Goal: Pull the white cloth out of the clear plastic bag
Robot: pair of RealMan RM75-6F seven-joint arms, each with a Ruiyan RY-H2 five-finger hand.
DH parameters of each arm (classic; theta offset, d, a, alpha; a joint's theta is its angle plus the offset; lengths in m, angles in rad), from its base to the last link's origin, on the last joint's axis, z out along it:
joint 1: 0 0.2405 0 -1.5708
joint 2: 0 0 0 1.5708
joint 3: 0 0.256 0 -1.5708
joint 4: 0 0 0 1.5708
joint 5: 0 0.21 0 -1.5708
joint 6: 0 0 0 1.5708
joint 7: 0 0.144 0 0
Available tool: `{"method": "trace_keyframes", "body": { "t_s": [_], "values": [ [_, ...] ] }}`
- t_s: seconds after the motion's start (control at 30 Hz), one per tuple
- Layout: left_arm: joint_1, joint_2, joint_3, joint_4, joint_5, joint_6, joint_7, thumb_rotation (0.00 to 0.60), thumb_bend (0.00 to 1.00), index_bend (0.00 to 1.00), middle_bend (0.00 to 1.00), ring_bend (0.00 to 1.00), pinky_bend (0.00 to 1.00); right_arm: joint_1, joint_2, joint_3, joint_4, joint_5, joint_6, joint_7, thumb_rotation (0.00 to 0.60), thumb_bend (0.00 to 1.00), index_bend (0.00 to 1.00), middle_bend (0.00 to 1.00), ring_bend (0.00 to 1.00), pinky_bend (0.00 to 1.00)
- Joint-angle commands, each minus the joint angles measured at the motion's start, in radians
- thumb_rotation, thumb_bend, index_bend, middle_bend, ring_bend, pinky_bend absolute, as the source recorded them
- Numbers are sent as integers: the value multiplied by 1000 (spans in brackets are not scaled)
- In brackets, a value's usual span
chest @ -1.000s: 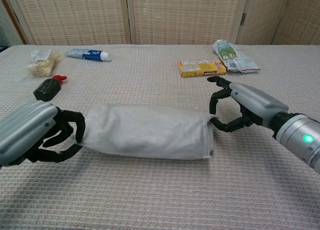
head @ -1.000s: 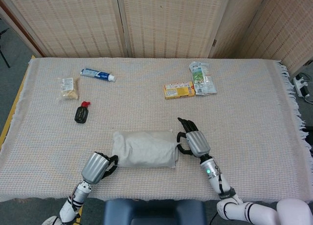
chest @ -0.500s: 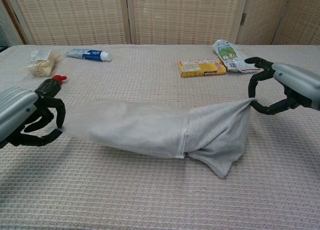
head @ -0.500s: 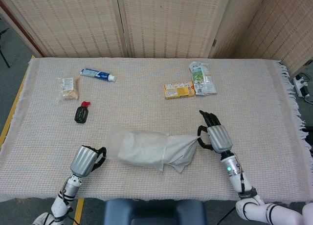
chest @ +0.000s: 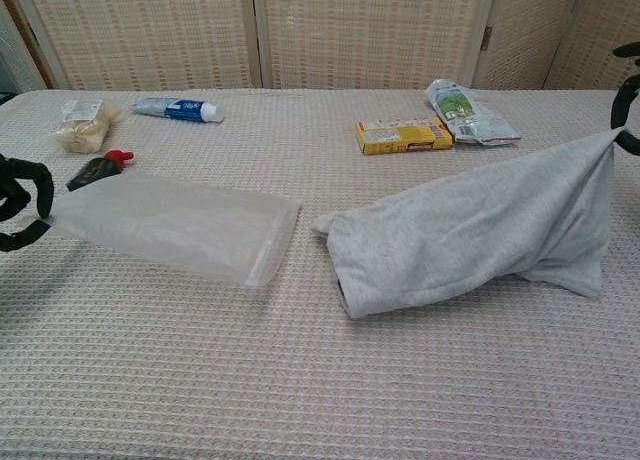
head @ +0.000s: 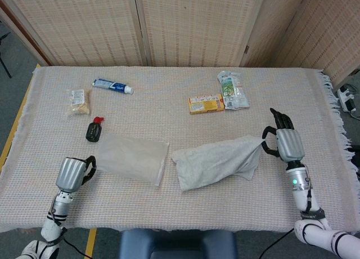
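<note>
The white cloth lies stretched across the table, fully outside the bag. My right hand pinches its right corner and lifts it a little. The clear plastic bag is flat and empty at the left, its open mouth facing the cloth across a small gap. My left hand grips the bag's closed left end, near the table's front left.
At the back left lie a toothpaste tube, a snack packet and a small black bottle with a red cap. A yellow box and a green-and-white pouch sit at the back right. The fringed table edge runs along the right.
Both hands moved apart: the right drew the cloth to the right, clear of the bag, while the left pulled the bag leftward. The bag is now flat and empty.
</note>
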State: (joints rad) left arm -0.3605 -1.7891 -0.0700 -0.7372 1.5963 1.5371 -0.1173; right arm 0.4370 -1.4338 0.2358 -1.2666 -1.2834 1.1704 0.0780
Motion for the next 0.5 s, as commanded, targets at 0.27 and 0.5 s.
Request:
{"method": "trace_keyframes", "body": {
  "t_s": [0.27,0.5],
  "values": [
    [7,32,37,-80,2,-47,15,600,519,572,1000,1000,1000,-19,52,-20,-25,-17,-14,59,600,337,336,0,0,0],
    [12,231,90,-466,-32,-195,71,600,134,93,589,535,672,-73,183,-104,-166,-113,38,-31,600,131,0,0,0,0]
  ]
}}
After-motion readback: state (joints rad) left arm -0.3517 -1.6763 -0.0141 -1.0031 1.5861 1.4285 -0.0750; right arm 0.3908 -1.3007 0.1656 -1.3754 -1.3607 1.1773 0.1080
